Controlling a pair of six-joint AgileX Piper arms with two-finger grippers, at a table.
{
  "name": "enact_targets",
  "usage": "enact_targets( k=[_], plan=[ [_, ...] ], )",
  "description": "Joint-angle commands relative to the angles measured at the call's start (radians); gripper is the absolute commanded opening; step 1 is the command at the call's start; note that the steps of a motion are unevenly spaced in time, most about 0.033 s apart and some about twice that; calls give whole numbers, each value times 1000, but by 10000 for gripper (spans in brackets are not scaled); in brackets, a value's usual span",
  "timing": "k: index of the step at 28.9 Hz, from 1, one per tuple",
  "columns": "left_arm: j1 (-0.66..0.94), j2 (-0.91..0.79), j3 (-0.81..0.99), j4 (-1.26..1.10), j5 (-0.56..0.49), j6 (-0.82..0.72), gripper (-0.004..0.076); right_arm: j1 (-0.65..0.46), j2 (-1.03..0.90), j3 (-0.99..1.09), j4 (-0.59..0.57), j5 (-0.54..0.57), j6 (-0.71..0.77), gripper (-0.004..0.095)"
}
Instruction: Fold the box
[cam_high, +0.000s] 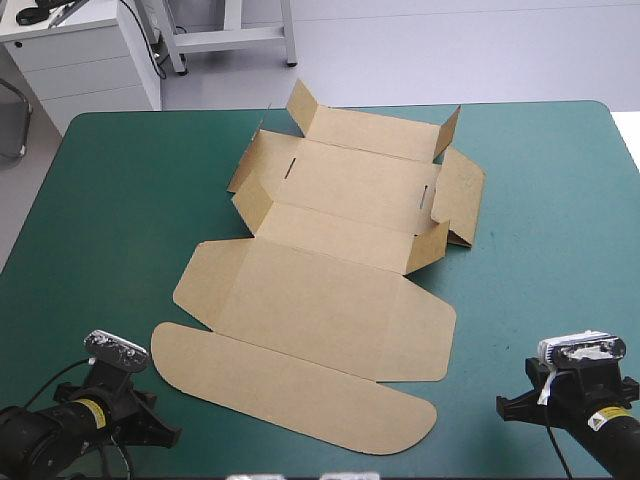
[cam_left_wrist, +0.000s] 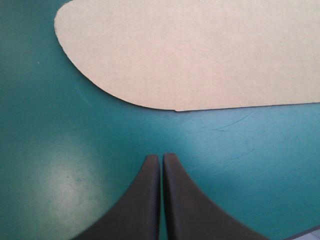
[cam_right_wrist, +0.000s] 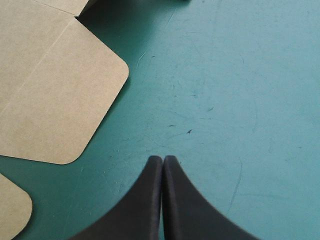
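Box (cam_high: 320, 290) is sitting in the middle of the teal-green cover (cam_high: 120, 200), mostly opened out. It's plain brown board in all 3 views. The far part is partly raised: the far wall (cam_high: 375, 130) stands up with a little ear at each end, and the side flaps next to it are tilted up too. The panel in front of that wall has 2 short slots (cam_high: 290, 168), 1 near each side. The near part lies flat, a big panel with rounded corners and then a long rounded flap (cam_high: 290, 385) closest to the near edge.

Left gripper (cam_left_wrist: 161, 157) has its black fingers pressed together into 1 point with nothing between them. The rounded end of that long flap lies ahead of it, with bare cover in between, so no contact.

Right gripper (cam_right_wrist: 163, 159) is the same, pinched closed and empty over bare cover. A rounded corner of the flat panel is off ahead and to one side, apart from it.

Each arm has a small yellow sticker (cam_high: 92, 411), but the print is too small to read.
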Motion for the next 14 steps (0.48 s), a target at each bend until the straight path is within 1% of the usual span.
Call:
enact_targets(
  k=[1, 14],
  plan=[
    [-2, 6, -23, -3, -41, -9, -8, -1, 9, -23, 18, -57, -2, -20],
    [-2, 6, -23, -3, -41, -9, -8, -1, 9, -23, 19, -57, -2, 0]
  ],
)
